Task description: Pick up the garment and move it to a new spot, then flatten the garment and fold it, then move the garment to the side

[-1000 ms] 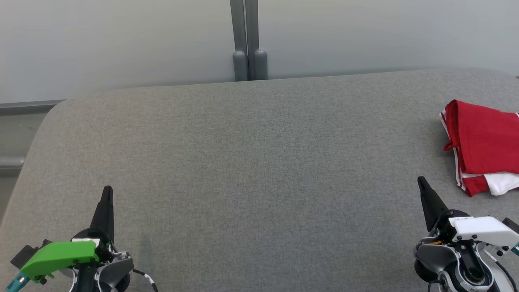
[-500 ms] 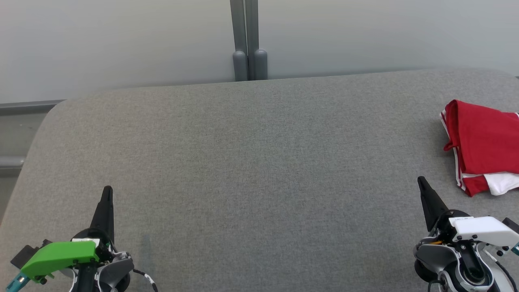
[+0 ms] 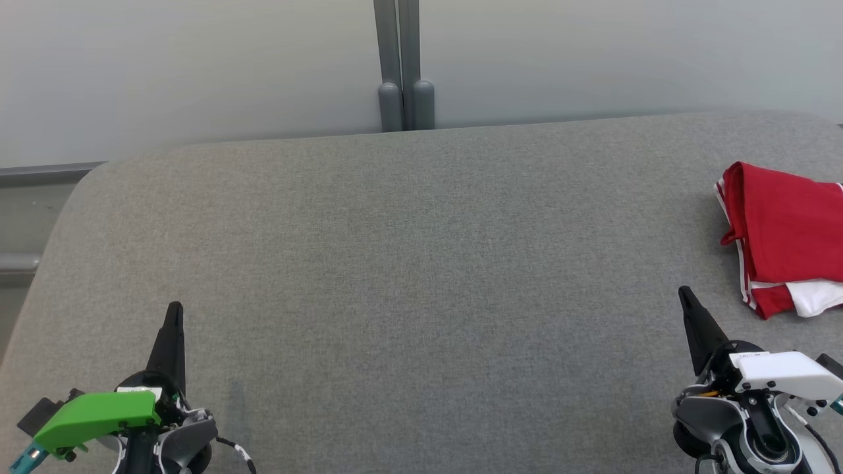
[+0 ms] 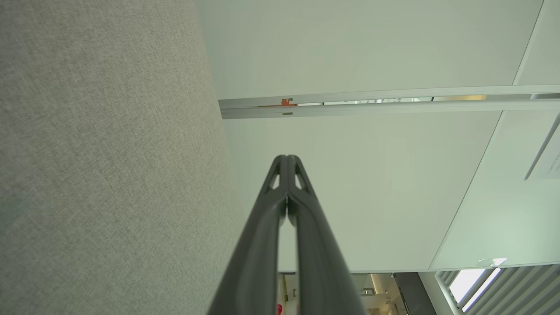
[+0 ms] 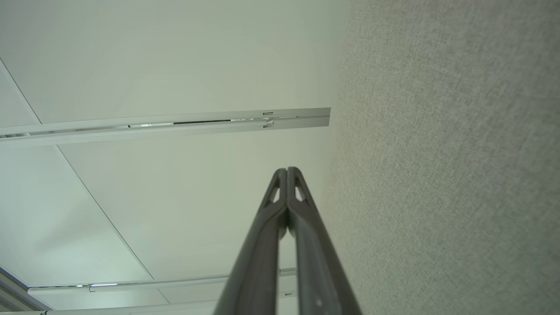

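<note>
- Found left tool at lower left, clenched tight, fingers pressed together, gripping nothing, above the grey table.
- Noted grey double post behind the table's far edge, centre.
- Found right tool at lower right, likewise clenched and empty.
- Located red garment with white trim at far right, folded over, lying on the table, near right tool but apart from it.
</note>
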